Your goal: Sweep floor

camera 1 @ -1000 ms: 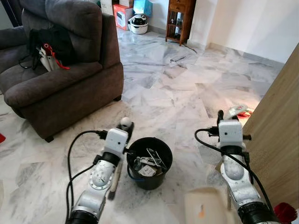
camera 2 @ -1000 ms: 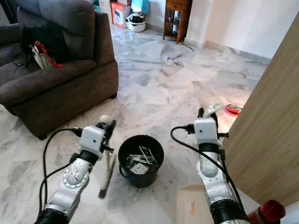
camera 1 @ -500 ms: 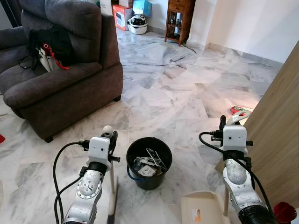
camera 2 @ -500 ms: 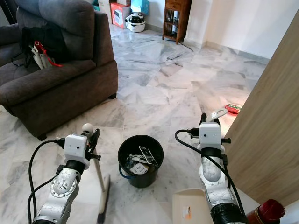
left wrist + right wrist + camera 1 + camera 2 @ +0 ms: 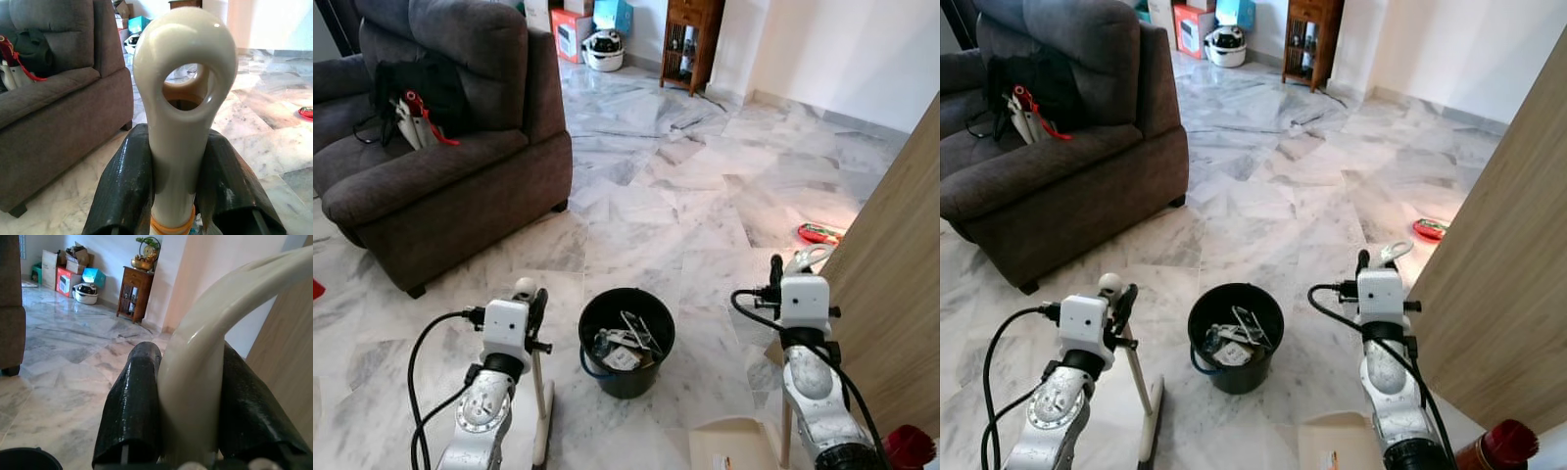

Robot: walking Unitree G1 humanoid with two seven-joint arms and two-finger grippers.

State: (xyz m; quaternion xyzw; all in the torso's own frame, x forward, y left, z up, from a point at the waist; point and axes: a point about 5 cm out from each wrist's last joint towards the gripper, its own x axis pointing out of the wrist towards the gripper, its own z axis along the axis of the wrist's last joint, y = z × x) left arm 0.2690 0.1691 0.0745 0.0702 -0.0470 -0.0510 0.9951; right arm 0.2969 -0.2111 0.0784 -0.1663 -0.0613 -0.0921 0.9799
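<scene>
Marble floor (image 5: pixel 685 186) ran across the room, pale with grey veining, and on it stood one black bucket (image 5: pixel 626 341) holding scraps of rubbish. Two silver arms reached forward, one on either side of the bucket, and each gripped one cream plastic tool.

The left gripper (image 5: pixel 177 161) was clamped on the broom handle (image 5: pixel 182 112): its two black fingers (image 5: pixel 124 188) pressed against the handle from both sides, just below the round hanging loop at the top. From the head view the broom (image 5: pixel 541 406) slanted down from that gripper to the floor, its brush end resting on the marble just beside the bucket, on the robot's left of it.

The right gripper (image 5: pixel 188 396) was likewise closed on the dustpan handle (image 5: pixel 205 347), with one black finger (image 5: pixel 132 401) on each side of the curved cream stem. The dustpan (image 5: pixel 1332 446) itself sat low at the bottom edge of the view, its tan tray near the floor, to the right of the bucket and apart from it.

One dark grey armchair (image 5: pixel 440 147) stood at the far left with a black bag (image 5: pixel 416 93) on its seat. One wooden panel (image 5: pixel 901 284) rose along the right edge, and a small red object (image 5: pixel 820 233) lay on the floor beside it
</scene>
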